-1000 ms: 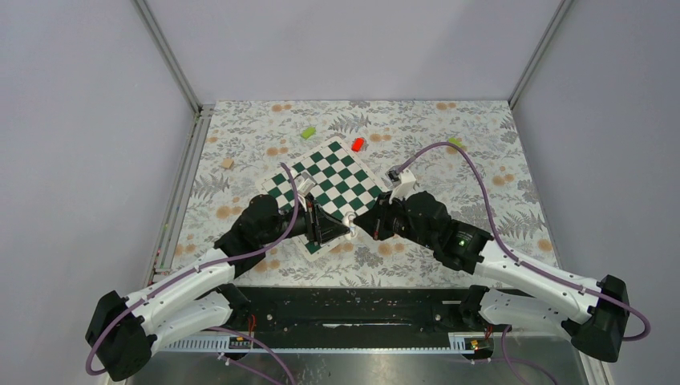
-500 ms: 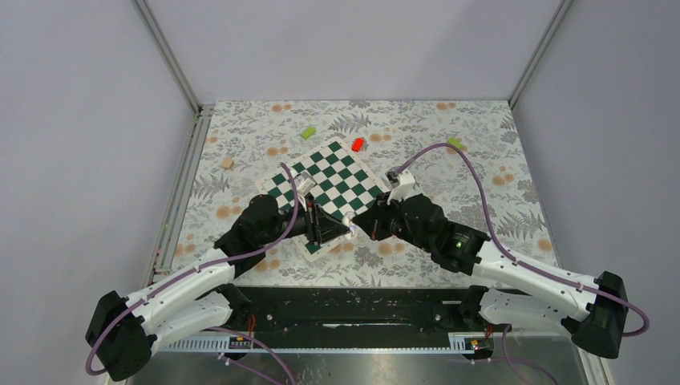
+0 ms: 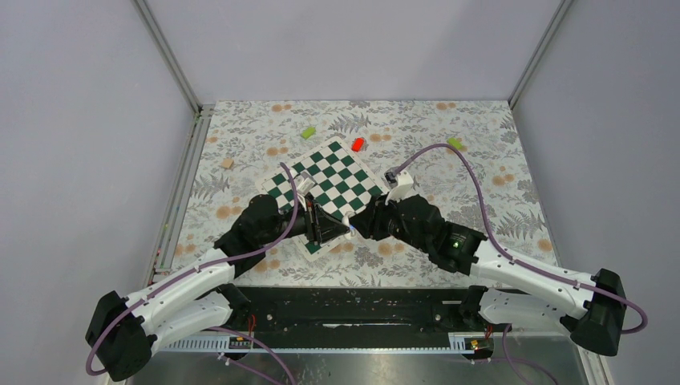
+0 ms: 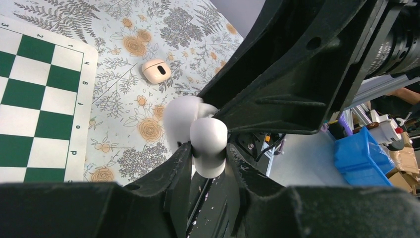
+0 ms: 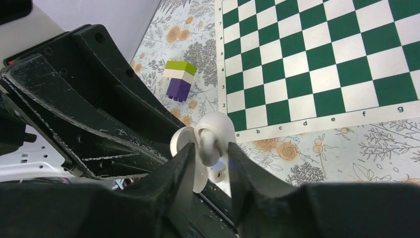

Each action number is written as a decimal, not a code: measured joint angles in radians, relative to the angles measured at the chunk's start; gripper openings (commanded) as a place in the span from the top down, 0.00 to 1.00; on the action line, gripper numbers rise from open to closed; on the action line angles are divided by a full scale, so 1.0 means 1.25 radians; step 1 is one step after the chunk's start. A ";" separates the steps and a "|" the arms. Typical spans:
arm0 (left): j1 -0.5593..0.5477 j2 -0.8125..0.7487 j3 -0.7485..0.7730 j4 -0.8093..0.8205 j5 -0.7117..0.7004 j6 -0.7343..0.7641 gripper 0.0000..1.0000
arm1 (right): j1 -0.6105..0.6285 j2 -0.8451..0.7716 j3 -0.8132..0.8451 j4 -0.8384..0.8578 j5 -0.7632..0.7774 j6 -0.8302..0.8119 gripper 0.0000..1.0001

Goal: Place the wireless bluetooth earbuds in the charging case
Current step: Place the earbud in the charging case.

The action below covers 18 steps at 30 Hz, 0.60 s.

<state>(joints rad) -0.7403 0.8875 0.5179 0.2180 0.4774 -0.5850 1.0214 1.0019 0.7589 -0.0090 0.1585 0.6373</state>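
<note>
One of the earbuds (image 4: 208, 135), a smooth white piece with two rounded lobes, is pinched between the fingers of my left gripper (image 4: 208, 148), which is shut on it. In the right wrist view the same earbud (image 5: 216, 130) shows a small blue light. My right gripper (image 5: 210, 148) stands open around it, its jaws a little apart from the piece. Both grippers meet over the near corner of the chessboard (image 3: 333, 172). The charging case (image 4: 156, 71), pale peach with a dark hollow, lies on the floral mat beyond the board's edge. It is hidden in the top view.
A purple, white and green brick (image 5: 180, 79) stands on the mat near the board's corner. A red block (image 3: 358, 143), two green blocks (image 3: 308, 131) (image 3: 455, 143) and a tan block (image 3: 228, 163) lie round the far side of the chessboard.
My right gripper's jaws have parted from shut, opening around the white earbud. The right arm has edged slightly left. The left gripper keeps its hold, unmoved.
</note>
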 measured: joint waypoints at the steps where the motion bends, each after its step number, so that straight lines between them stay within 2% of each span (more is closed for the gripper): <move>1: 0.000 0.000 0.000 0.000 0.000 0.000 1.00 | 0.001 0.000 0.000 0.000 0.000 0.001 0.58; 9: -0.001 -0.003 0.000 0.001 0.001 -0.004 1.00 | 0.001 -0.015 0.001 -0.039 0.007 0.000 0.42; 15: -0.002 -0.003 0.002 0.000 0.004 -0.011 1.00 | 0.001 -0.063 0.027 -0.097 0.036 -0.009 0.15; 18: -0.002 -0.003 0.011 0.000 0.009 -0.016 1.00 | -0.006 -0.078 0.055 -0.131 0.032 -0.025 0.12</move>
<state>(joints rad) -0.7422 0.8837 0.5312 0.2180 0.4889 -0.6044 1.0134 0.9039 0.8276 -0.1722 0.1982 0.6056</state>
